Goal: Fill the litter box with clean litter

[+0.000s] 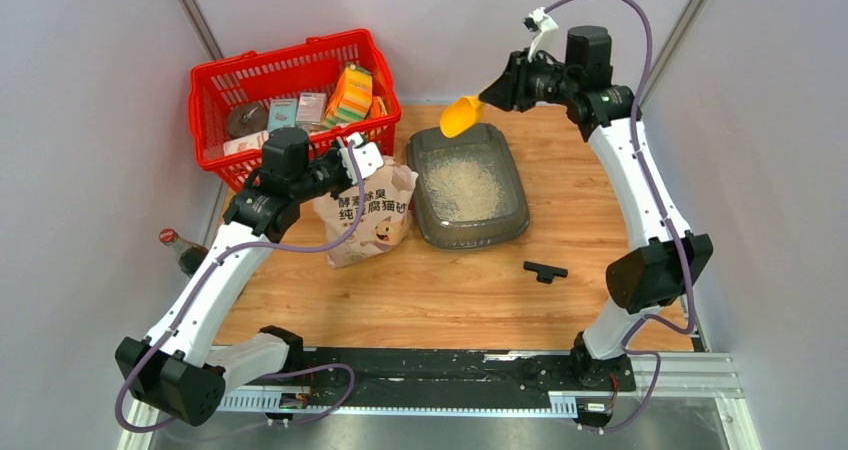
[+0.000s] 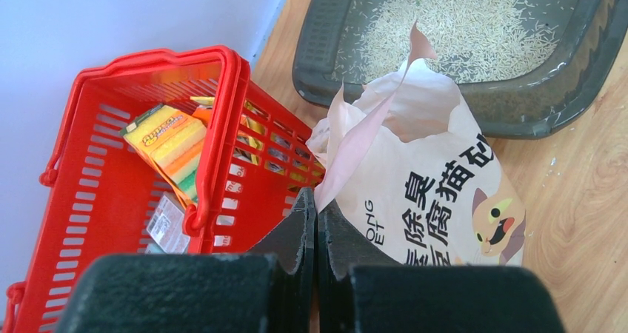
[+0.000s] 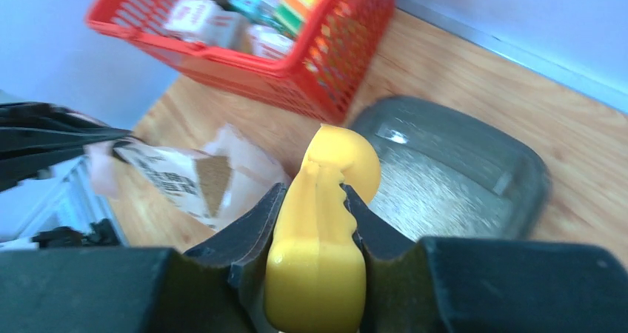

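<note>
1. Arm bases on a black rail at the near edge; wooden table [image 1: 470, 290], plank grain, pale walls around it.
2. Left gripper [image 2: 316, 203]: black fingers pressed together on the torn top edge of the paper bag, no gap showing. Right gripper [image 3: 315, 192]: clamped on the handle of the yellow scoop, fingers tight against both sides.
3. Red basket [image 1: 280, 55], far left corner. Hard plastic, slotted mesh walls, hinged handles. Holds a yellow-orange-green sponge pack [image 2: 174, 144], small boxes and a round dark object; their print is too small to read.
4. Litter box [image 1: 470, 238], centre-far, just right of the bag. Dark grey translucent plastic, rounded rectangle, flared rim, stippled inner walls.
5. Clean litter [image 1: 462, 188]: pale beige granules, short and rice-like in the left wrist view, spread over the middle of the tray floor. Edges stay thinly covered, and a few grains lie on the wood.
6. Paper bag [image 1: 365, 220]: beige, crumpled, top ripped open. It bears a cartoon cat and large black Chinese characters, 猫砂 legible, plus partial Latin "ONG" and "ET".
7. Yellow scoop [image 1: 460, 116]: smooth plastic, ridged handle, bowl in the air over the box's far-left corner.
8. Dark bottle [image 1: 180, 248], red cap, beside the table's left edge.
9. Black T-shaped piece [image 1: 545, 271], on the wood near the box.
</note>
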